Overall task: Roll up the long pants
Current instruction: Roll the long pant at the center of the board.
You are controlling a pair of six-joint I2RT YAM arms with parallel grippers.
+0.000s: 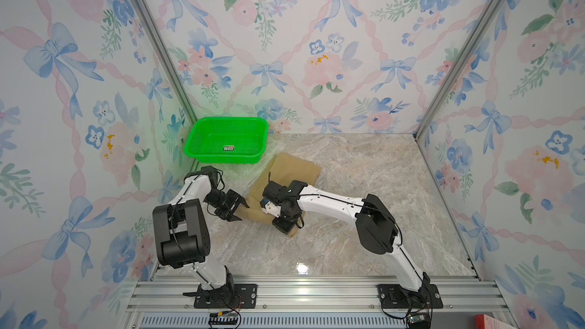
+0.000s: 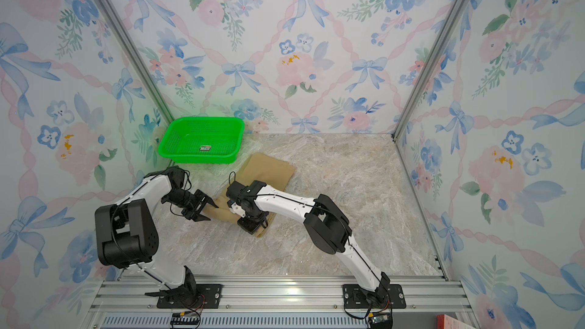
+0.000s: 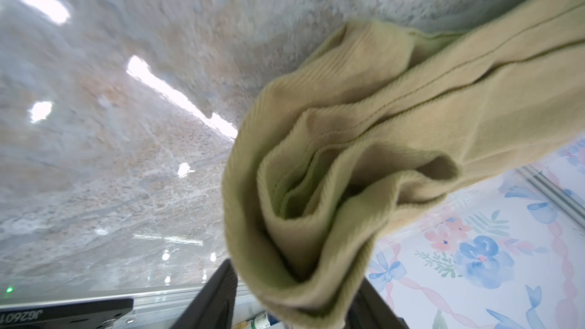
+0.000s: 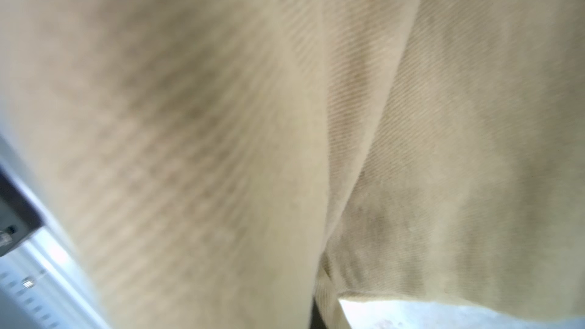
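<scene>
At the far left corner of the marble-patterned bench [image 1: 364, 204], a green perforated plastic basket [image 1: 221, 157] is set against the floral-papered walls [image 1: 285, 58], with only a small label [image 1: 228, 147] inside it. Just beside its near edge, the tan khaki cotton long pants [image 1: 296, 169] are laid out. They run from a flat far part down to a bunched roll nearer the robot.

The left end effector [image 1: 243, 213] is seen with its jaws spread at the left end of that roll. In the left wrist view the spiralled cloth end sits loosely between its fingers [image 3: 215, 299], not clamped. Further right, the right end effector [image 1: 268, 207] is mostly hidden under its wrist. It is closed, and since cloth fills its wrist view, a fold of the long pants is judged to be pinched.

The task is judged roughly half done: the near part is rolled, and the flat far part is left. Room is tight on the left, where the basket and the walls are near the cloth. On the right and toward the robot, wide bare bench is left before the framed walls.
</scene>
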